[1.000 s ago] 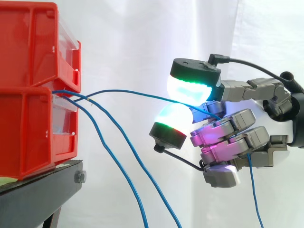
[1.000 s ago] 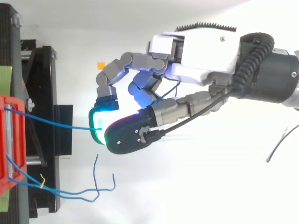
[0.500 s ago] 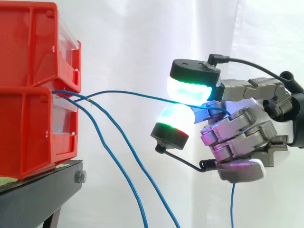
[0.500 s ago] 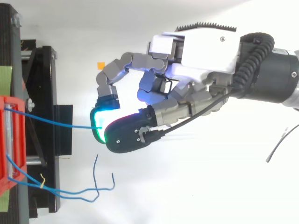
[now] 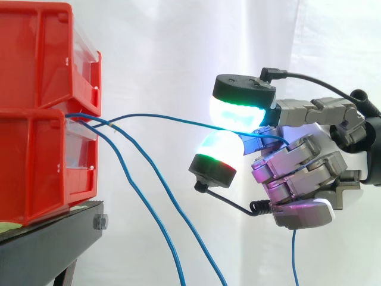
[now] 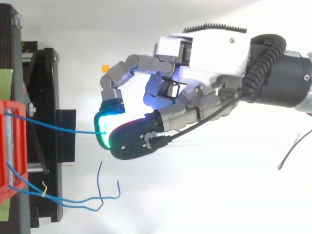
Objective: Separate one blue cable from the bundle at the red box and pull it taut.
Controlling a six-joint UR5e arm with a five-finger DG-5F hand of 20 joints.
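Observation:
Two stacked red bins [image 5: 41, 110] stand at the left on a black stand [image 5: 50, 235]. Blue cables come out between them at the front. One blue cable [image 5: 166, 120] runs nearly level to the right into my hand [image 5: 297, 173], pinched between two green-glowing fingertips [image 5: 241, 110]. Its free end hangs down behind the curled fingers [image 5: 294, 253]. From above, this cable [image 6: 53, 126] stretches from the red bin [image 6: 10, 151] to the hand [image 6: 195, 97]. Two other blue cables [image 5: 161, 220] droop from the bins toward the floor.
A white curtain hangs behind everything. From above, the loose cables [image 6: 73, 200] lie curled beside the black stand [image 6: 46, 131]. A small orange mark [image 6: 105, 67] sits on the white floor near the fingers.
The lower fingers curled further in over the cable a second ago and have stayed put since. The cable's free end now hangs lower left of where it was.

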